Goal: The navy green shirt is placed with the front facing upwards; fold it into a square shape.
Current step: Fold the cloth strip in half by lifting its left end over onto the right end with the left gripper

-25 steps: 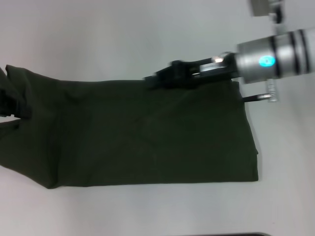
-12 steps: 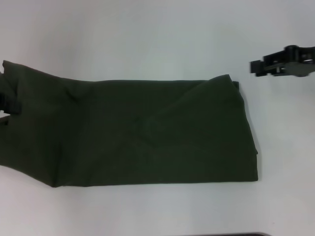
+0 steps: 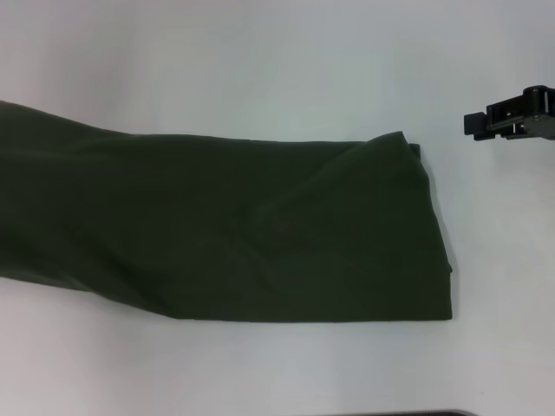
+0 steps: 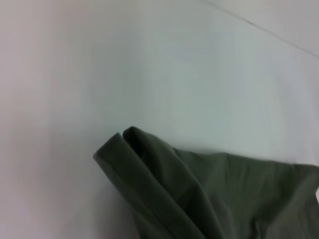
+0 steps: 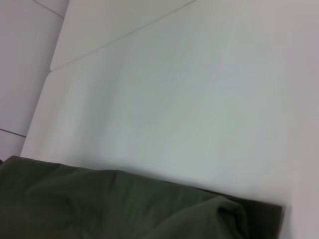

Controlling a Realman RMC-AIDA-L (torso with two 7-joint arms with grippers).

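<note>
White table (image 3: 260,52) fills the head view, plain surface, a thin seam line on it in both wrist views. A dark strip shows at the near edge of the head view, can't tell what it is.

The navy green shirt (image 3: 243,234) lies mostly flat on the table, folded into a long band running left to right across the middle of the scene. Its left end runs out past the left edge of the head view. The right end stops in a fairly straight vertical edge, right of centre. Far right corner is bunched up a bit, with layered fold edges stacked there. A diagonal crease runs from that corner down toward the middle of the cloth. Near edge is straight on the right half, then slants up toward the left. No print or label visible, only plain dark green fabric. Left wrist view shows a rounded folded corner of the shirt (image 4: 164,184) with two or three layers, held up off the table by the left gripper. Right wrist view shows a cloth edge with a bunched corner (image 5: 124,209).

Right gripper (image 3: 512,117) at the far right, beyond the shirt's right end, not touching it, holding nothing; only part of it in frame, can't tell how wide the claw is.

Left gripper not in any view.
</note>
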